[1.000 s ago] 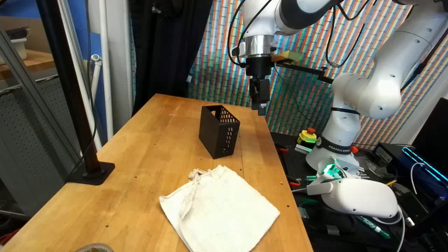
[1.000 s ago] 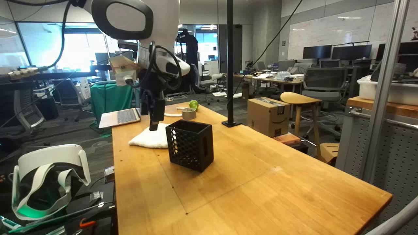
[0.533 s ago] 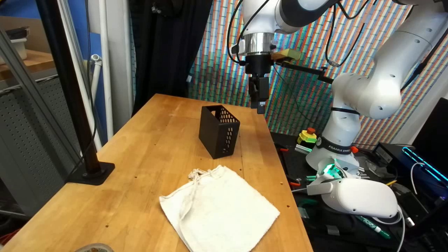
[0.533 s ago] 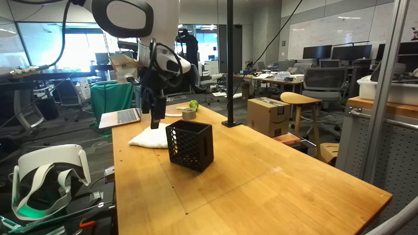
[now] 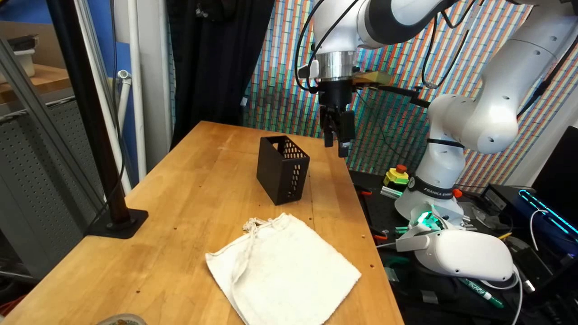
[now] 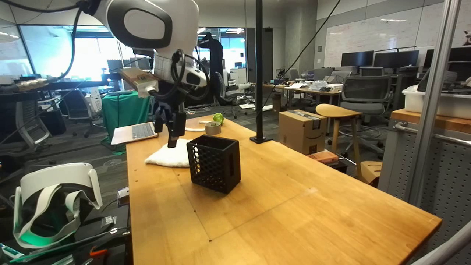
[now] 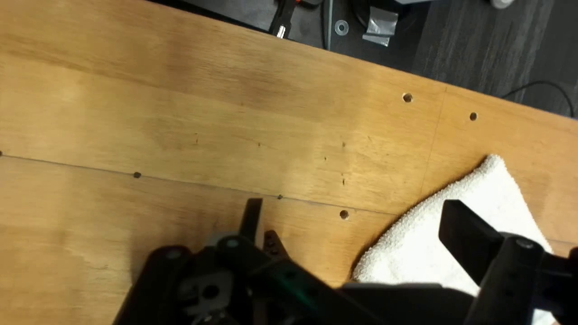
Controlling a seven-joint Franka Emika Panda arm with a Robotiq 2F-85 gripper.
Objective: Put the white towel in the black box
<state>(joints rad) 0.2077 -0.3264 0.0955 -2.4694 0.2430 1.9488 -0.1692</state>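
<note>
The white towel [image 5: 291, 271] [image 6: 167, 156] lies flat and spread on the table, with a pale cord along one side. In an exterior view it is partly hidden behind the box; part of it shows at lower right in the wrist view [image 7: 424, 239]. The black box [image 5: 277, 176] stands upright and open-topped on the table, with holes in its sides; it also shows in an exterior view [image 6: 215, 165]. My gripper [image 5: 336, 147] hangs above the table, pointing down, apart from towel and box. Its fingers are spread with nothing between them, also in the wrist view [image 7: 354, 207].
A black post [image 5: 119, 221] stands on the table's far edge from the robot. A tape roll [image 6: 213, 128], a green round object [image 6: 218, 118] and a laptop [image 6: 143, 130] lie at one end. A white headset [image 5: 465, 255] sits beside the table, near the robot base.
My gripper has turned a little and sunk slightly. Its two fingers are still as far apart as before. The towel and box have not moved.
</note>
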